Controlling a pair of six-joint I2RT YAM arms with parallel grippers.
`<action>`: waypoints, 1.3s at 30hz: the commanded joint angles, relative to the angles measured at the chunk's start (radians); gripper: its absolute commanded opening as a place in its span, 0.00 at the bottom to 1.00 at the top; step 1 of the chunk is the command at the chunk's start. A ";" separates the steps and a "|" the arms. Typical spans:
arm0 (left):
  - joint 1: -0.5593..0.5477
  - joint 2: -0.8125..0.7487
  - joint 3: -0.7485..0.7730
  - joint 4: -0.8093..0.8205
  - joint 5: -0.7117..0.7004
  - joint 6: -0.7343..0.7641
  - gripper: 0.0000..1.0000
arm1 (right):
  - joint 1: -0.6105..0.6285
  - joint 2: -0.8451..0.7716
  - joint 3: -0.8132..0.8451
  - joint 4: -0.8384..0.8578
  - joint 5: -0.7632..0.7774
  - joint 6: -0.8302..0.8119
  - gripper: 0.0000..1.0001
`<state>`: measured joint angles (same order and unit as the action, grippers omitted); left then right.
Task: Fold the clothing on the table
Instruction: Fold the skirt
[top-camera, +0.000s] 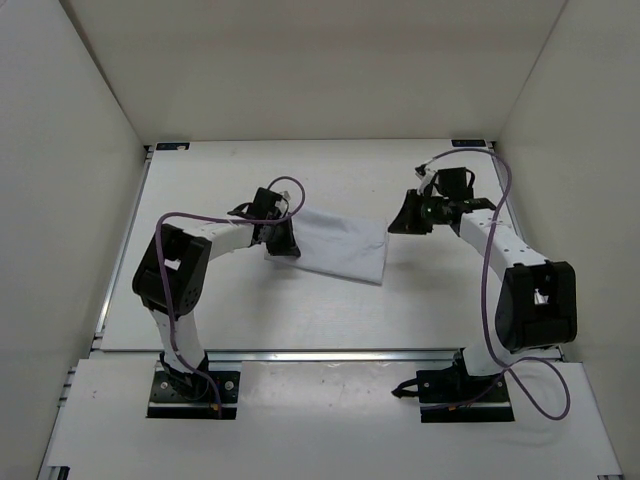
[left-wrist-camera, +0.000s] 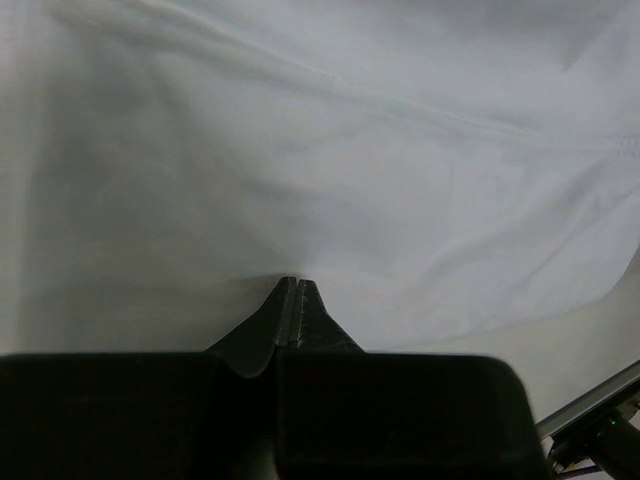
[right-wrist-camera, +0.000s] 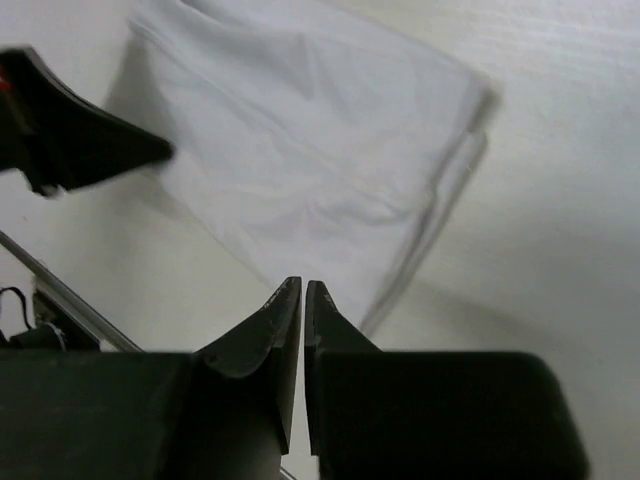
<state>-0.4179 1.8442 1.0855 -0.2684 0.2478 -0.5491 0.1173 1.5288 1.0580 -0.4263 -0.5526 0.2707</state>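
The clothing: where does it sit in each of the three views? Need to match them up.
Top external: the clothing lies mid-table, between the two arms, with the left gripper at its left edge.
Left wrist: it fills nearly the whole picture, the shut fingers over it.
Right wrist: upper centre, beyond the right gripper.
Shared landmark: the left gripper, dark at upper left in the right wrist view.

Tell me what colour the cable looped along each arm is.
Purple cable, clearest in the top external view.
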 joint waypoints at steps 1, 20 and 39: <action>-0.051 -0.001 0.047 -0.031 -0.007 -0.006 0.00 | 0.042 0.036 0.086 0.078 -0.043 0.025 0.03; -0.255 0.122 0.215 -0.167 -0.090 0.037 0.00 | 0.203 0.295 0.077 0.050 0.046 -0.019 0.00; -0.058 -0.111 0.077 -0.152 -0.110 0.081 0.01 | 0.012 0.123 -0.018 0.057 0.003 -0.034 0.28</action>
<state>-0.4896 1.7943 1.1687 -0.4183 0.1619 -0.5060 0.1593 1.7134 1.0088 -0.3725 -0.5423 0.2558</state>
